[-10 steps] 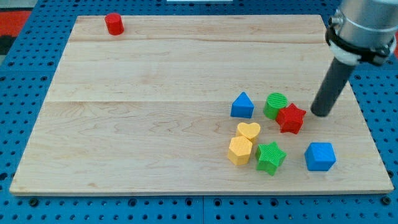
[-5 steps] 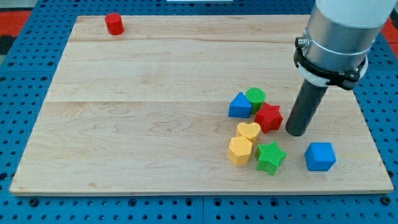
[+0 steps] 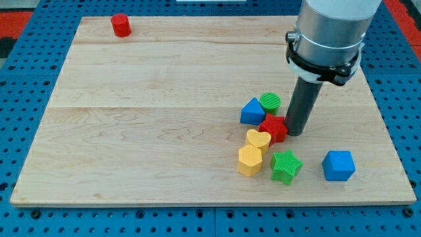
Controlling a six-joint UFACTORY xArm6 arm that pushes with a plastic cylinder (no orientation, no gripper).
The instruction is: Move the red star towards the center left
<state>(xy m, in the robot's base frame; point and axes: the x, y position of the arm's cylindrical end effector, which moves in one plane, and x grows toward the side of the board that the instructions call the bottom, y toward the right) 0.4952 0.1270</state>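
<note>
The red star (image 3: 272, 129) lies right of the board's middle, wedged between the blue triangular block (image 3: 252, 112) and the green cylinder (image 3: 270, 102) above it and the yellow heart (image 3: 258, 139) below left. My tip (image 3: 295, 131) touches the star's right side. The yellow hexagon (image 3: 250, 160) sits just under the heart.
A green star (image 3: 285, 166) and a blue cube (image 3: 338, 164) lie near the view's bottom right. A red cylinder (image 3: 120, 25) stands at the board's top left corner. The wooden board (image 3: 145, 118) ends on a blue pegboard.
My tip has moved left and pushed the red star left into the cluster. The green cylinder, blue triangle, yellow heart and yellow hexagon have each shifted slightly left.
</note>
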